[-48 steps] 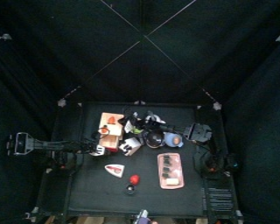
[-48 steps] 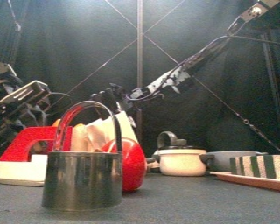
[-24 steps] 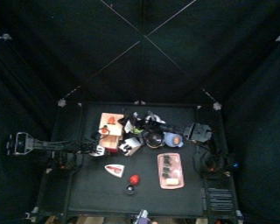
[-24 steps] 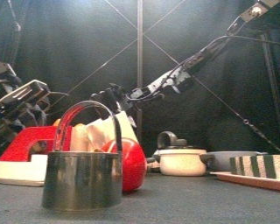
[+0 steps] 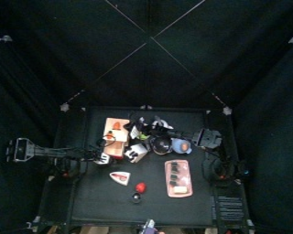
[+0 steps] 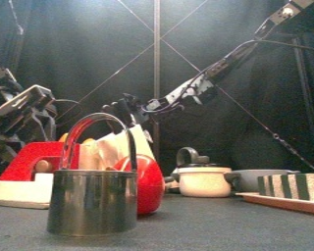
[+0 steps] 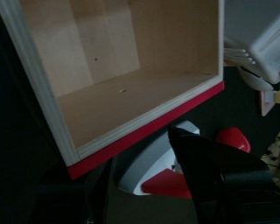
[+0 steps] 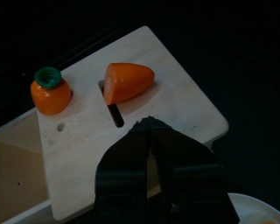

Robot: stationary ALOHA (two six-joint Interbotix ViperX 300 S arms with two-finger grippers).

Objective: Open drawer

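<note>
The drawer [image 7: 119,79] stands pulled out of its wooden cabinet [image 5: 116,128]; its light wood inside is bare and its front edge is red [image 7: 149,118]. In the front view the red drawer front [image 6: 35,157] shows low at the left. My left gripper [image 7: 166,188] hangs just off that front, open, holding nothing; in the front view my left gripper [image 6: 23,110] sits above the red front. My right gripper [image 8: 149,131] is shut, its tips over the cabinet top [image 8: 166,96] beside a slot; from above, my right gripper [image 5: 139,129] lies across the table's middle.
An orange toy carrot [image 8: 52,92] and an orange piece [image 8: 129,80] lie on the cabinet top. Near the front edge stand a metal cup [image 6: 91,201] and a red ball [image 6: 149,186], and farther back a white pot [image 6: 202,180]. A tray [image 5: 178,178] lies at the right.
My left gripper's jaws have spread wider and drawn slightly away from the red drawer front. The right arm has stayed put.
</note>
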